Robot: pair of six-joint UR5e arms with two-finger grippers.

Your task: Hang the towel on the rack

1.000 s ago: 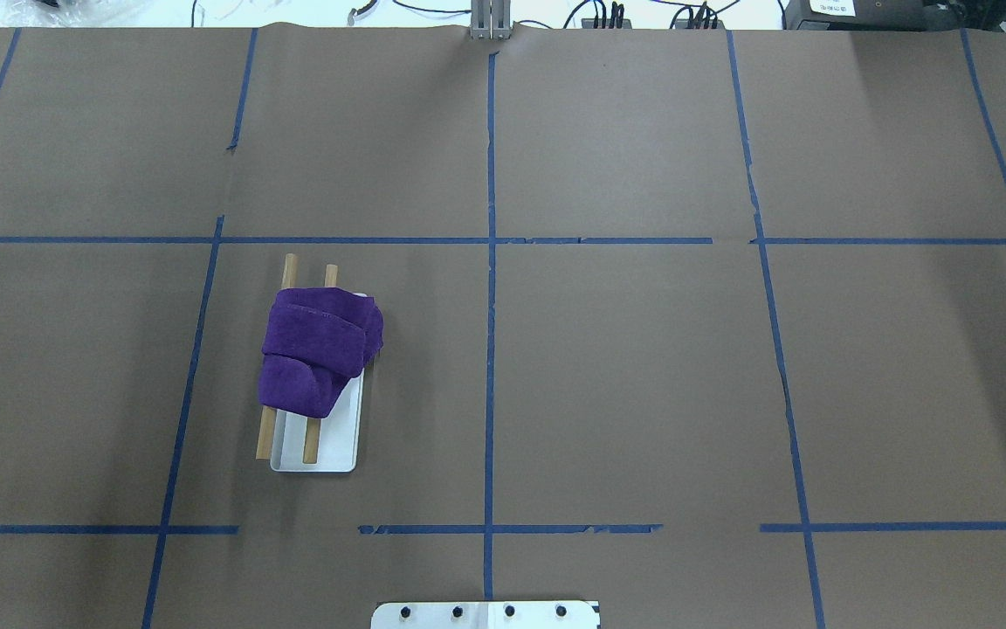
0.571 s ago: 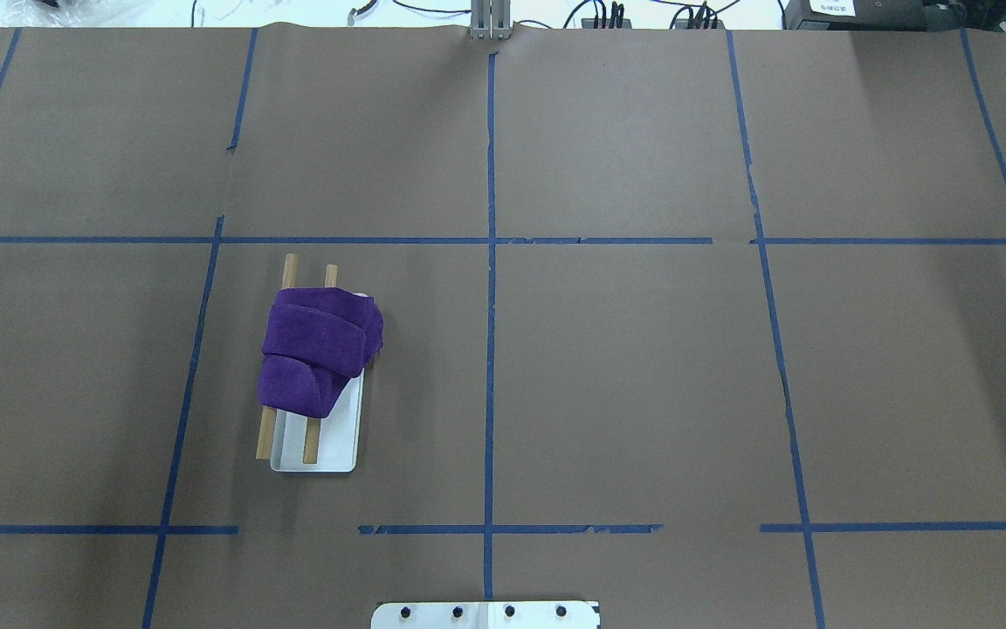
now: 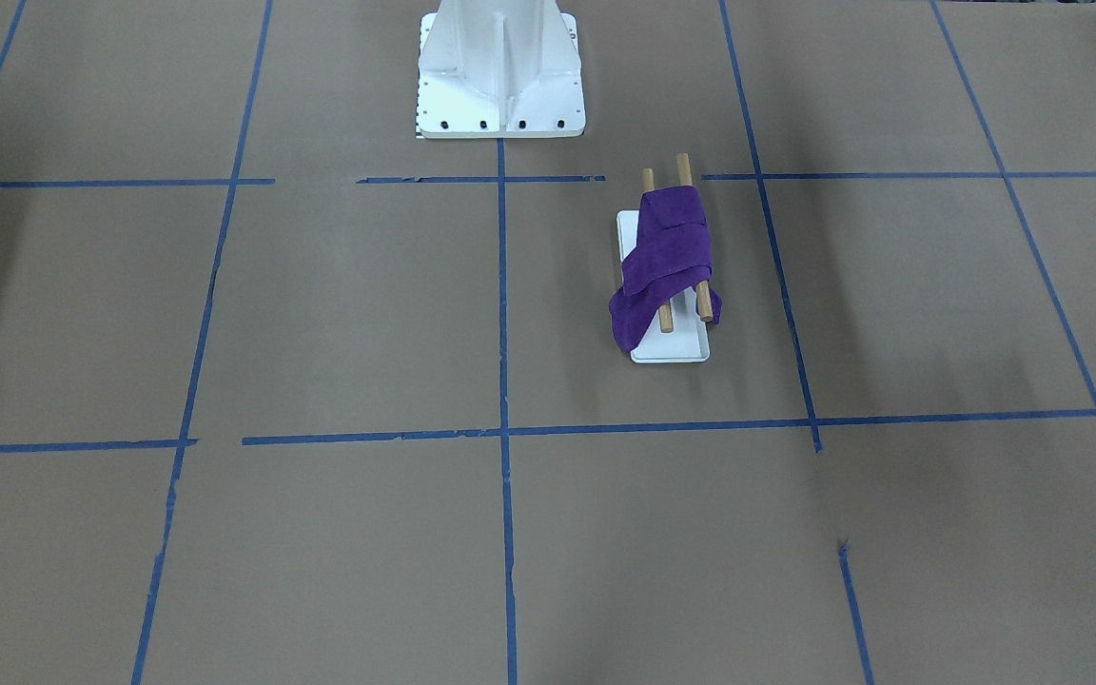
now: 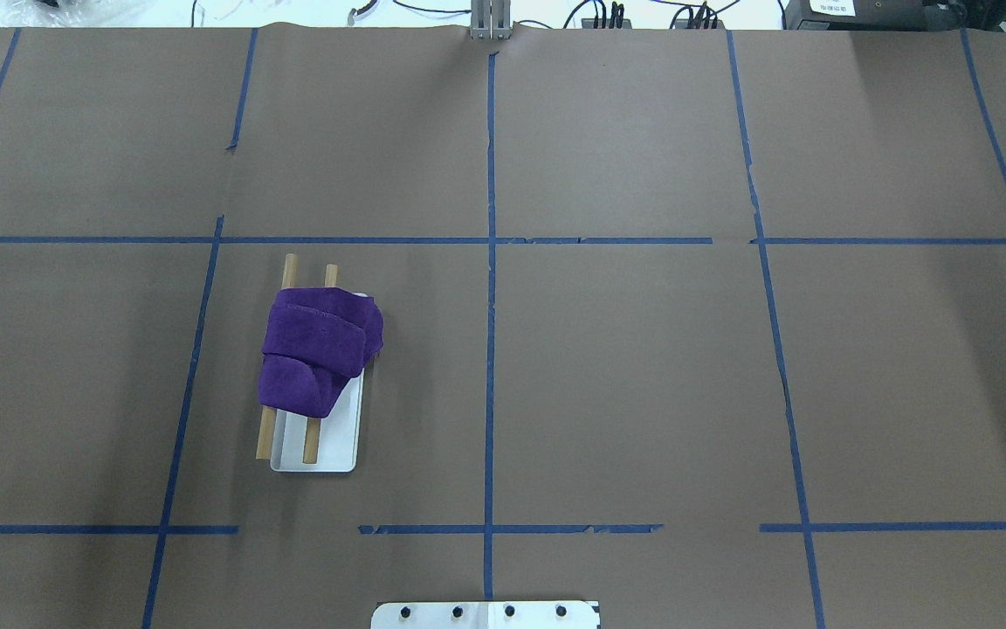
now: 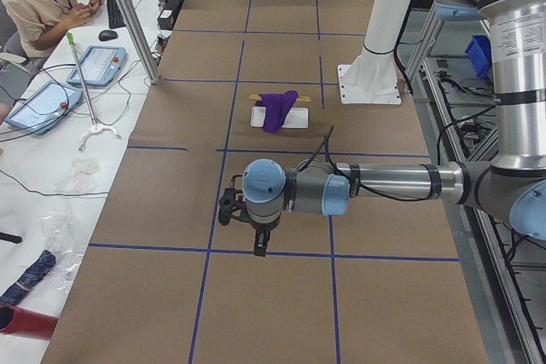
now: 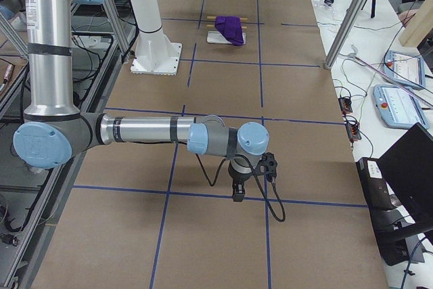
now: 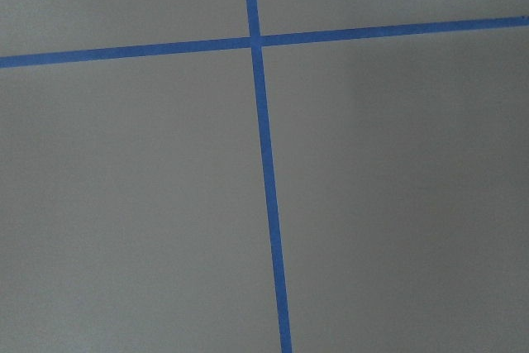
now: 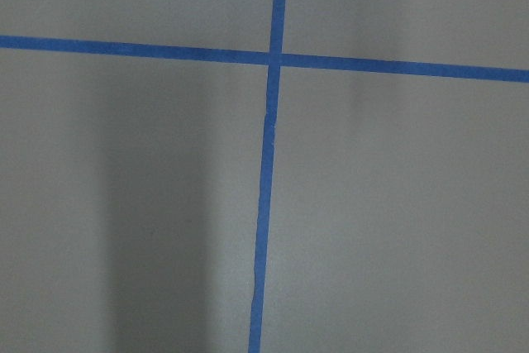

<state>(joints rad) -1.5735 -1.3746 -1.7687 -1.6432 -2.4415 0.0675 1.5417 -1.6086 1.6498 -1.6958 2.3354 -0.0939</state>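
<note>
Two arms, neither one over the work. We see the left gripper (image 5: 257,246) only in the left side view and the right gripper (image 6: 237,194) only in the right side view. Each hangs fingers-down above bare brown paper. From those views alone we cannot tell if either is parted or closed, and we see nothing dangling from either. Both wrist cameras show only paper and a cross of blue tape (image 7: 255,39), with no fingers and no cloth.

The purple towel (image 4: 318,348) is bunched and draped across both wooden rods (image 4: 266,441) of the rack (image 4: 341,437). The rack stands on the table (image 4: 643,367) in the robot's left half, forward and to the left of the white pedestal (image 3: 500,67). The rods run away from the robot, near to far. The towel crosses them sideways, covering their middle and leaving both ends bare. One fold spills over the inner side toward the table's centre line and hangs low by the white base.

The relation that counts: the rack lies inboard of the left gripper, toward the table's middle and well apart from it. The right gripper is farther off, across the centre line. We judge the left arm the nearer one if any tidy-up is wanted. We judge the hang done, though the cloth is lumpy, not spread.
</note>
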